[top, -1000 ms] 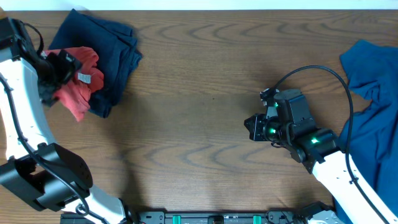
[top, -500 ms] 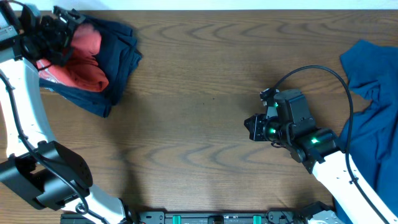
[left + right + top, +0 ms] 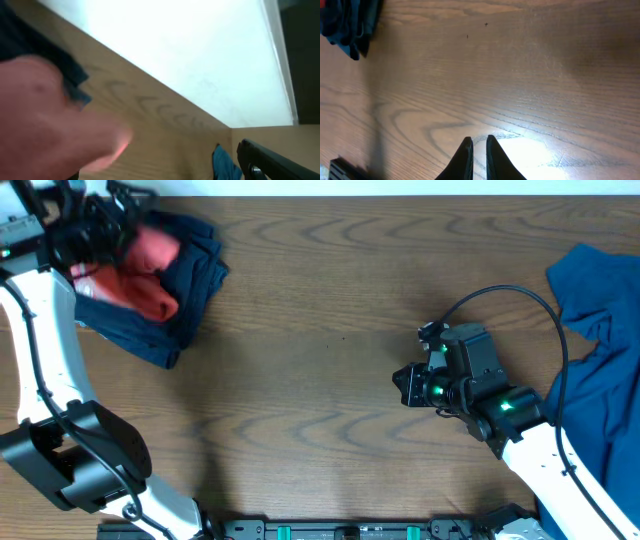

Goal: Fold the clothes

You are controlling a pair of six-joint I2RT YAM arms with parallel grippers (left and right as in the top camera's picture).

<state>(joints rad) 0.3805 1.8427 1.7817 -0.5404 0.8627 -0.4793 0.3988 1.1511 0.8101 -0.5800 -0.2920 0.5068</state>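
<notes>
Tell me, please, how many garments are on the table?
3: a coral-red cotton garment atop a folded dark navy garment at far left; a crumpled bright blue garment at the right edge. More may be hidden.

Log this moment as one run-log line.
left tool: open, by red T-shirt on navy garment | right tool: shut, empty, over table | blue garment: rumpled, right edge

The coral T-shirt (image 3: pixel 145 292) is soft matt cloth, the table (image 3: pixel 320 360) smooth wood with sheen.

I saw a coral-red shirt (image 3: pixel 150 290), a navy garment (image 3: pixel 195 275) and a bright blue garment (image 3: pixel 600 380). The table (image 3: pixel 320 300) was wood-grained brown.
</notes>
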